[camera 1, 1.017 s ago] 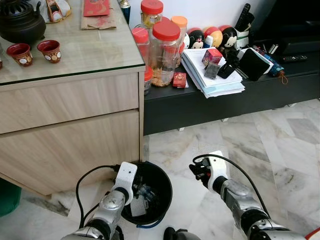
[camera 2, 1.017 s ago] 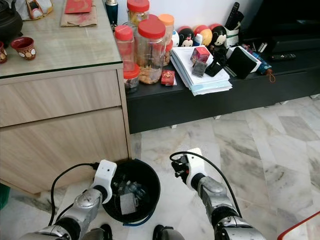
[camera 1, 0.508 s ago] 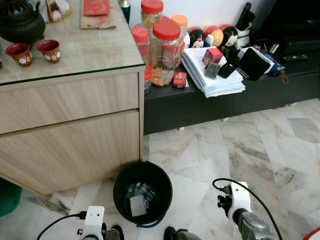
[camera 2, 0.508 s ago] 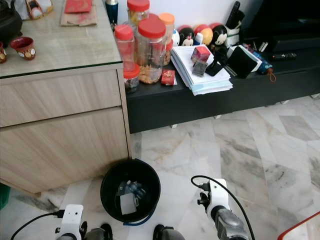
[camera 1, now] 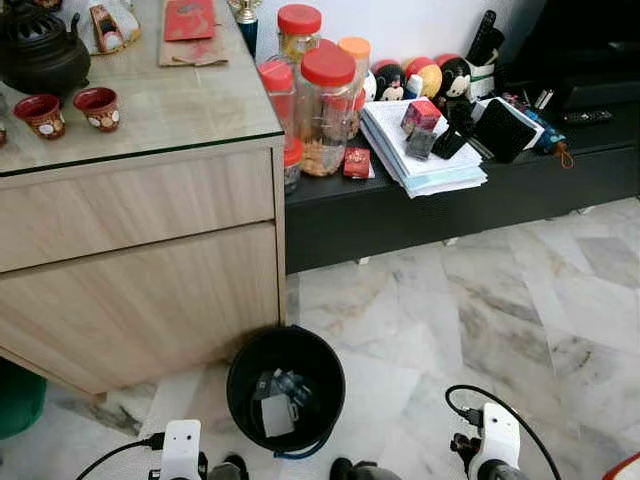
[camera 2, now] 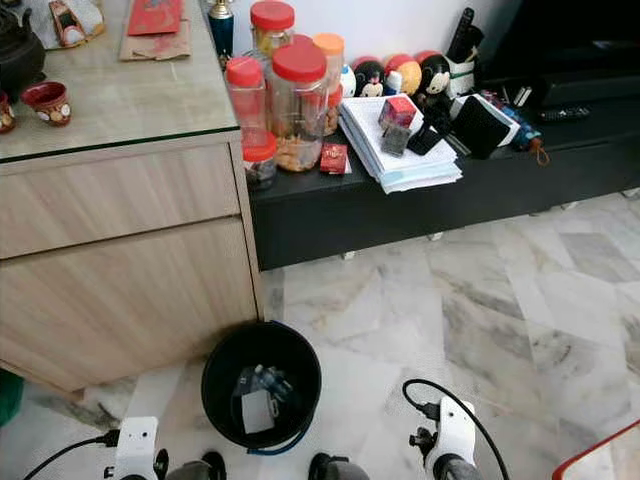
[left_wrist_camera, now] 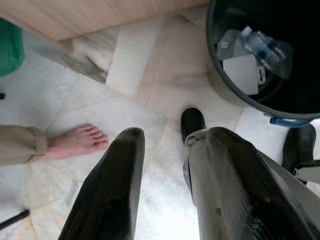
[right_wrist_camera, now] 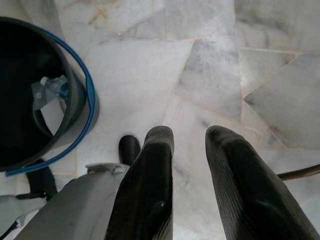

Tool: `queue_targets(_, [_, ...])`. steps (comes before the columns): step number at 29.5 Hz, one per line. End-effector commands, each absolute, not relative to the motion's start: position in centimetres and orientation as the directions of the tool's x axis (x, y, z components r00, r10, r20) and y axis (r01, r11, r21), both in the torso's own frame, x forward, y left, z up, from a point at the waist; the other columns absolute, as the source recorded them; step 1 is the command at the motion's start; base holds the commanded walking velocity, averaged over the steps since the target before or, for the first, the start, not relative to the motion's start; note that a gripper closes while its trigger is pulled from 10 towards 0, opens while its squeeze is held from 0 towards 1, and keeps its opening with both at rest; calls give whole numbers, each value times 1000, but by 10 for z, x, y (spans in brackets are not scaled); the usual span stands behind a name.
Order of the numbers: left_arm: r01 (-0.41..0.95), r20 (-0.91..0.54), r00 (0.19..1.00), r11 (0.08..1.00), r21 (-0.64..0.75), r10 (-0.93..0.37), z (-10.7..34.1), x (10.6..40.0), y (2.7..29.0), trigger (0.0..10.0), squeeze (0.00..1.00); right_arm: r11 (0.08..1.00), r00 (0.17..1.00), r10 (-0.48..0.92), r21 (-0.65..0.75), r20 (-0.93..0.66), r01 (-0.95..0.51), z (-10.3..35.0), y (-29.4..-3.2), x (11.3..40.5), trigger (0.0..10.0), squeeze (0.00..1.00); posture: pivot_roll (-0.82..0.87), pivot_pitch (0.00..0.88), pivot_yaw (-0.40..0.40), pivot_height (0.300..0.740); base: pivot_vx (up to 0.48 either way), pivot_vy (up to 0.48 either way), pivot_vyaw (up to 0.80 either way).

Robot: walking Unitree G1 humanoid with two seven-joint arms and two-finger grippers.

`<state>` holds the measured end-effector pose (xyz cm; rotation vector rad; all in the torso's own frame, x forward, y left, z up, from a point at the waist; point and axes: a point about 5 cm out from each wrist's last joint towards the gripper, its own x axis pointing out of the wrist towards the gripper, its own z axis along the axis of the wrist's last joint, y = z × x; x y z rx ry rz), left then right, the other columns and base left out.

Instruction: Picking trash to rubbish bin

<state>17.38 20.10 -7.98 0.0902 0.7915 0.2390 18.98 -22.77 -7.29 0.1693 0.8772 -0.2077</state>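
Note:
A black rubbish bin (camera 1: pixel 237 368) stands on the marble floor by the corner of the wooden cabinet. Inside it lie a crushed clear plastic bottle (left_wrist_camera: pixel 263 48) and a white piece of paper (camera 1: pixel 278 414). Both arms hang low at the bottom edge of the eye views, the left wrist (camera 1: pixel 181 451) and the right wrist (camera 1: pixel 498 449). My left gripper (left_wrist_camera: pixel 172 145) points at the floor beside the bin, open with nothing between its fingers. My right gripper (right_wrist_camera: pixel 189 135) hangs over bare floor on the bin's (right_wrist_camera: pixel 81 102) other side, its fingers a little apart and empty.
The wooden cabinet (camera 1: pixel 140 260) rises behind the bin. A low black bench (camera 1: pixel 450 205) carries jars, stacked papers and small items. A green object (camera 1: pixel 18 400) sits at the far left. A person's bare foot (left_wrist_camera: pixel 75 142) rests on the floor near my left gripper.
Both arms have dropped: the left gripper left the bin's rim and the right came down from beside the bin. The view has tilted slightly.

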Motion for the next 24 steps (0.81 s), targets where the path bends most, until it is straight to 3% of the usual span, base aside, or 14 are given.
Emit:
queue_targets(1, [-193, -724, 632, 961, 199, 277, -87, 154, 208, 10000, 0, 965, 613, -136, 35, -778, 259, -73, -234, 185, 10000, 0, 79, 143, -82, 740, 0, 0, 0])
queue_targets(13, [-258, -759, 523, 921, 292, 387, -94, 112, 243, 10000, 0, 960, 603, -153, 27, -783, 279, -75, -232, 183, 10000, 0, 101, 174, -70, 740, 0, 0, 0])
queue_targets(24, [-149, -778, 580, 970, 190, 242, -98, 120, 213, 10000, 0, 958, 602, -156, 29, -783, 285, -76, -232, 182, 10000, 0, 86, 184, -72, 740, 0, 0, 0])
